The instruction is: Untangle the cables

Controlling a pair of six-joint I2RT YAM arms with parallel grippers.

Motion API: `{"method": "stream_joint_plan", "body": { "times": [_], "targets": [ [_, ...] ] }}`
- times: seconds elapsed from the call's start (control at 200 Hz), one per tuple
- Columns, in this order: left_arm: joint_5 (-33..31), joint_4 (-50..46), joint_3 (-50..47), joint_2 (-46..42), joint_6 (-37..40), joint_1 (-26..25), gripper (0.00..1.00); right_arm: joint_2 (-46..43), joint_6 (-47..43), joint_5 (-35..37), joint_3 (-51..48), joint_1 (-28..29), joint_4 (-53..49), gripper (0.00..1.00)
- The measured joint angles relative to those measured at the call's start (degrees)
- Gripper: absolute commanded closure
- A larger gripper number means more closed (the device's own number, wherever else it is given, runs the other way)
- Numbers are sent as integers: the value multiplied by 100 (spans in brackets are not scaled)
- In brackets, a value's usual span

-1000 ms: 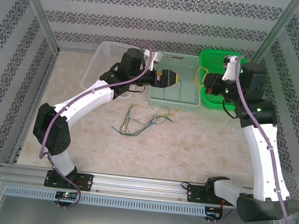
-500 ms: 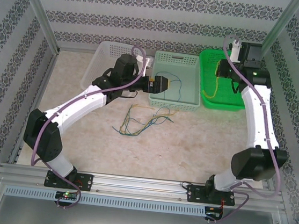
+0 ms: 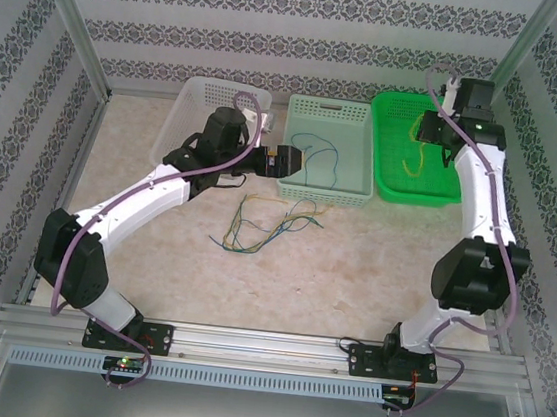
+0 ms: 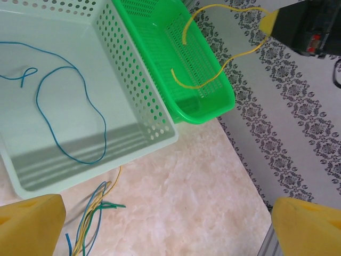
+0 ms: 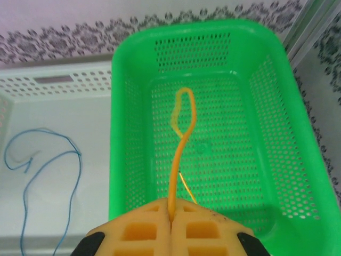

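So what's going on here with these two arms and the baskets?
A tangle of thin cables is being sorted, apparently by colour. The right end effector is shut on a yellow cable, which dangles over the green basket. The left end effector is open and empty, hovering by the pale green basket, where a blue cable lies. A bunch of mixed cables waits on the table in front of the baskets.

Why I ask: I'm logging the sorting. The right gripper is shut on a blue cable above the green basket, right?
Not quite. The right gripper is shut on a yellow cable, not a blue one, above the green basket; the right wrist view shows it.
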Motion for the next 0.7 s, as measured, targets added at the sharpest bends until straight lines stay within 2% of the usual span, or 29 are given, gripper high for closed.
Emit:
{"method": "stream_joint_plan", "body": {
  "times": [0.05, 0.12, 0.205, 0.27, 0.36, 0.545, 0.6, 0.699],
  "targets": [
    [-13, 0, -37, -20, 0, 2, 0, 177, 2, -2, -22, -22, -17, 83],
    [-66, -52, -81, -50, 44, 2, 0, 507, -11, -11, -26, -61, -111, 76],
    [-177, -243, -101, -74, 173, 2, 0, 992, -26, -9, 72, -109, -435, 60],
    [-264, -365, -160, -83, 291, 2, 0, 1366, -7, 7, 229, -146, -715, 36],
    [-367, -564, -354, -87, 461, 2, 1, 1615, -11, 26, 302, -160, -984, 20],
    [-391, -916, -748, 151, 669, 2, 1, 1207, 153, 46, 291, -157, -1045, 7],
    [-385, -968, -789, 302, 702, 2, 3, 918, 240, 31, 262, -153, -1001, 8],
    [-385, -1012, -857, 507, 726, 2, 8, 271, 439, -111, 114, -125, -903, 15]
  ]
}}
